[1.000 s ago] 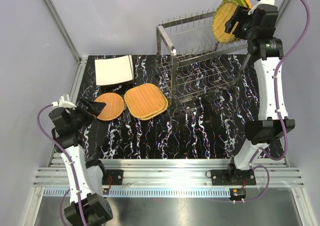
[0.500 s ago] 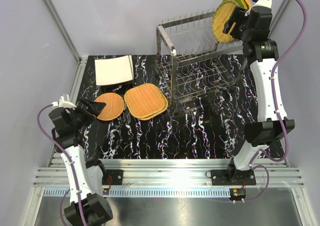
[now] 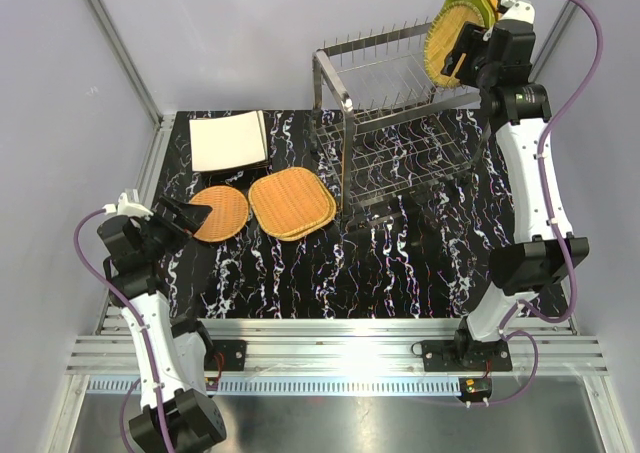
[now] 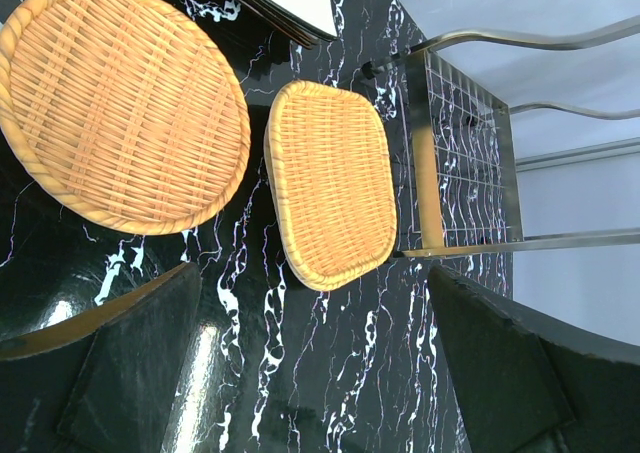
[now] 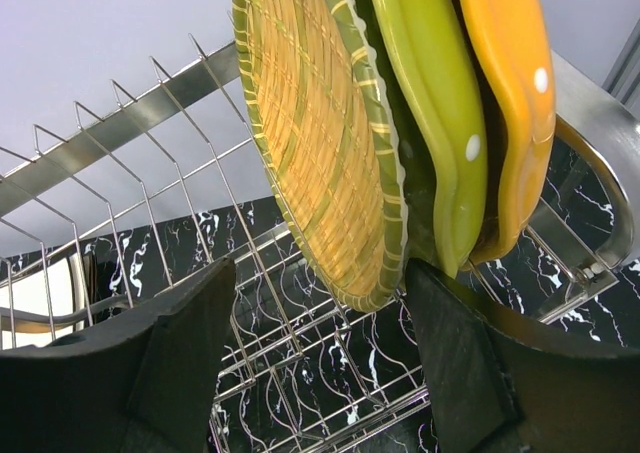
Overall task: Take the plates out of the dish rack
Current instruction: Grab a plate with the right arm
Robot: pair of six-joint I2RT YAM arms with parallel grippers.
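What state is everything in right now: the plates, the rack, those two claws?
Dish rack: standing, three plates on its upper tier.
Racked woven plate: upright.
Green plate: upright.
Orange plate: upright.
Cream plates: stacked flat on table.
Round woven plate: lying flat.
Rounded-square woven plates: lying flat.
Left gripper: open, empty.
Right gripper: open, straddling racked woven plate's edge.

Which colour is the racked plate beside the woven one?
Green plate with white dots; right wrist view.
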